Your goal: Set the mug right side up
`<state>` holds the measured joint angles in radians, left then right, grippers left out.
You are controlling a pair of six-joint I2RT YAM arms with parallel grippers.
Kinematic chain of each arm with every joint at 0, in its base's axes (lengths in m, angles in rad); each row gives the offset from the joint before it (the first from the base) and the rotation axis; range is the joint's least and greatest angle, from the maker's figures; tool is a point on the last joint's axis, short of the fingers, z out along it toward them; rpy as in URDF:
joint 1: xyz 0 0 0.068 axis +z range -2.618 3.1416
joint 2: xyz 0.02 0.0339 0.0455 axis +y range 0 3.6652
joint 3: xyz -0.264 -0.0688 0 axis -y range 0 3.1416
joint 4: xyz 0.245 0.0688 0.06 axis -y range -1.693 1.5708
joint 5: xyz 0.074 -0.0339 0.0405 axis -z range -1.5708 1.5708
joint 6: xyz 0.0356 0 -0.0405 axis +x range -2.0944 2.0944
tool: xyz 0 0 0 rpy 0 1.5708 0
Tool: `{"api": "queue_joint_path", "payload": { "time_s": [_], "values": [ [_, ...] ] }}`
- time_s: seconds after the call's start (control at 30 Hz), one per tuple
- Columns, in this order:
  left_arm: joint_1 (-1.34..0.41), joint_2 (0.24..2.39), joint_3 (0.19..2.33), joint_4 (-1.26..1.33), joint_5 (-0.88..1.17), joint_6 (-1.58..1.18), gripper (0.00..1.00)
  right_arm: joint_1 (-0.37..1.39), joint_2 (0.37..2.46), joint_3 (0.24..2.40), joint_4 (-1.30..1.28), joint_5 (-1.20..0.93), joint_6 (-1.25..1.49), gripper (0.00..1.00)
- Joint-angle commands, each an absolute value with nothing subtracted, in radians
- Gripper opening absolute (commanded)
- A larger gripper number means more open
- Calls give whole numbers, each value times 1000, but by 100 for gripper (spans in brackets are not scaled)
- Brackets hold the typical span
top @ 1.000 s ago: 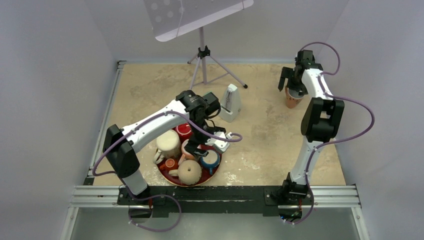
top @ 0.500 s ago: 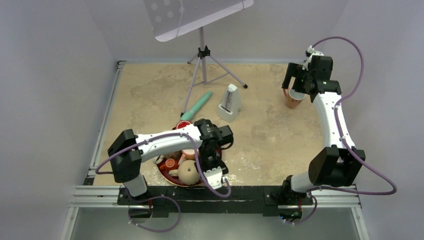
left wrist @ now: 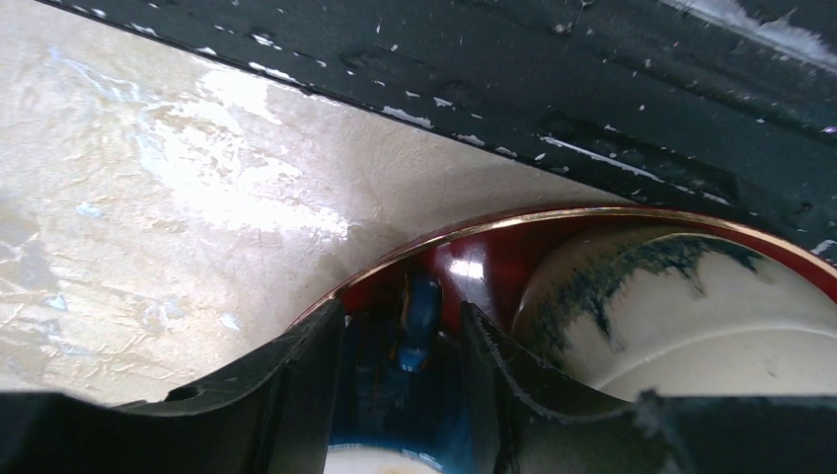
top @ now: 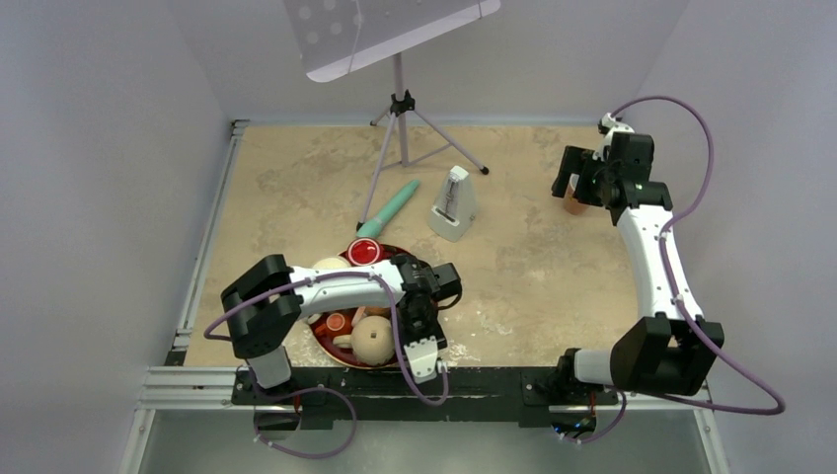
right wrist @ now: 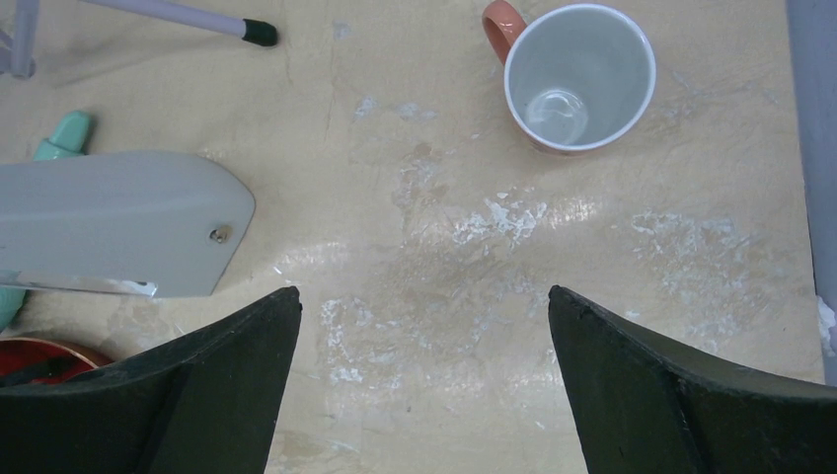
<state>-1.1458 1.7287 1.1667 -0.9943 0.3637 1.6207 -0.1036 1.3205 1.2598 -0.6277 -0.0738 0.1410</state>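
One orange mug (right wrist: 579,77) is counted on the table (top: 296,178), to the right of the metronome (top: 452,202) in the top view and well apart from it. The mug is seen from above in the right wrist view. It is terracotta outside and glossy white inside, its round mouth is turned upward, a single loop handle sits on one side, and nothing is seen inside it. It is standing right side up.

Two grippers are counted. The right gripper (right wrist: 422,296) is held above the bare table with its fingers spread wide. The mug lies beyond the fingertips and is not touched. The left gripper (left wrist: 400,311) is lowered into the one red tray (left wrist: 494,259), on the near side of the metronome. A blue cup (left wrist: 419,316) is framed between its narrowly parted fingers, but whether the cup is actually pinched cannot be told.

In the tray at least four more vessels are made out: a red cup (top: 362,252), a cream mug (top: 331,265), a small orange cup (top: 338,322) and a tan round pot (top: 373,341).

One teal stick-shaped tool (top: 390,207) is noted just left of the metronome, and one music stand (top: 400,99) behind it.
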Motion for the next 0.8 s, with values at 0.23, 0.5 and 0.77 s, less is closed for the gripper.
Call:
{"api": "queue_joint_path", "payload": {
  "time_s": [0.23,0.5,0.77],
  "values": [
    [-1124,1728,1113,-871,256,1707,9,-98,1272,1247,-615,-106,147,99],
    [-1052,1730,1328,-880,335,1419,0,-98,1228,1240,-625,-169,153,99],
    [-889,1768,1563,-905,588,880,0,-98,1041,917,-397,-470,348,99]
  ]
}}
